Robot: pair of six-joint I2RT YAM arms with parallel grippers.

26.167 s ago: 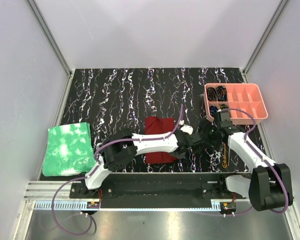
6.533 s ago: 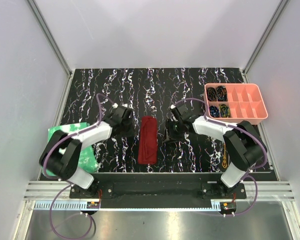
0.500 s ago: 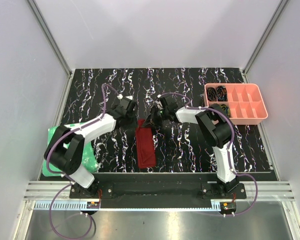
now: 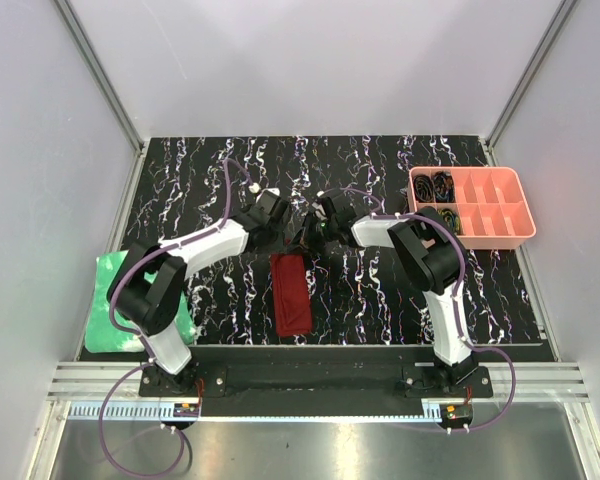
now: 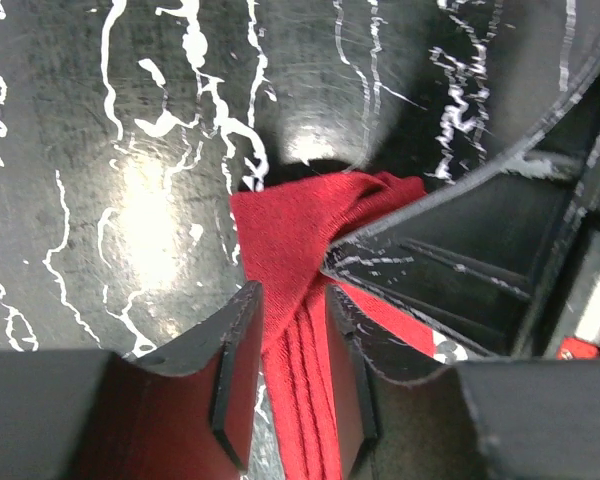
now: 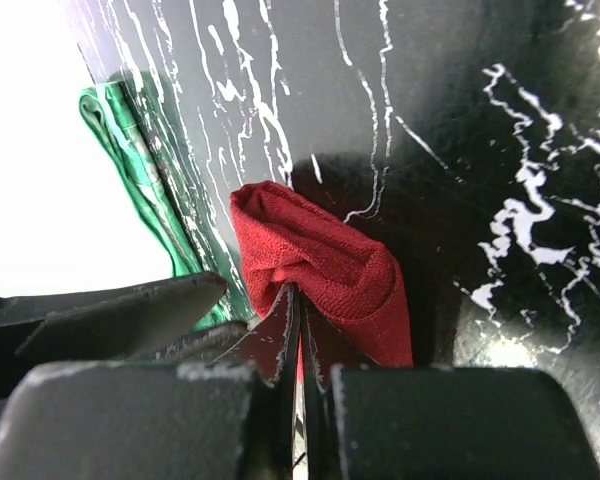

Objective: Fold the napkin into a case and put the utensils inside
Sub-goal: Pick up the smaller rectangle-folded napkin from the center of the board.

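Black, white-veined desk filling the middle of the overhead view. Left arm reaching from lower left toward centre. Right arm rising from lower right and bending left, both wrists close together just above centre. Pink compartment tray at upper right, well apart from the cloth. Crumpled green sheet at the left edge, partly behind the left arm. Maroon napkin, folded into a narrow layered strip, lying lengthwise at centre, one end toward the bottom of the frame, the other under both wrists. Left fingers apart, a ridge of the strip's layers filling the gap; cannot tell whether squeezing it or only straddling it. Right fingers together, pinched on the edge of the cloth's end, cloth humped up just beyond the tips. Dark coiled items in the tray's left compartments.
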